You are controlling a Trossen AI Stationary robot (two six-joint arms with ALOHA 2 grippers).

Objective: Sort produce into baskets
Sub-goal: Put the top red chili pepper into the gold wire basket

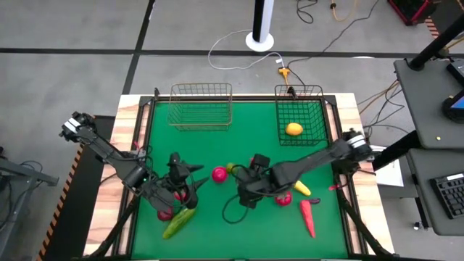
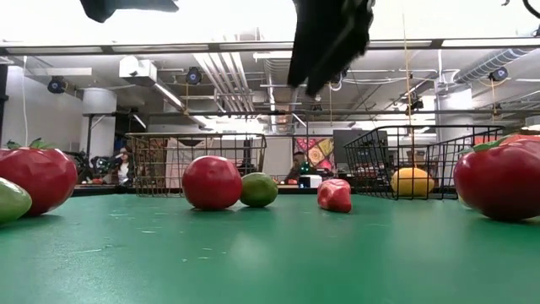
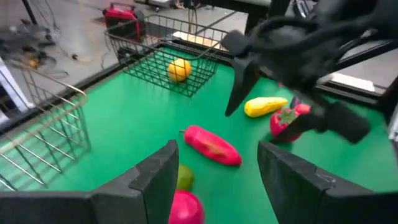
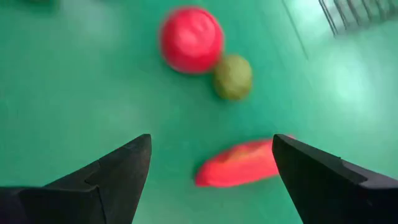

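- Baskets: tan basket [image 1: 201,106] and black basket [image 1: 299,112] at counter's [image 1: 239,232] far edge; lemon [image 1: 293,129] inside black one.
- Open green room before the baskets.
- Right tool [image 4: 208,165]: fingers wide apart, empty, above red chili [image 4: 239,163].
- Left tool [image 3: 214,171]: fingers apart, holding nothing.

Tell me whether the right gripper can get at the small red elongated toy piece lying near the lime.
Likely yes. The open right gripper hovers over the red elongated piece, which lies free between its fingers; the red round fruit and lime sit apart.
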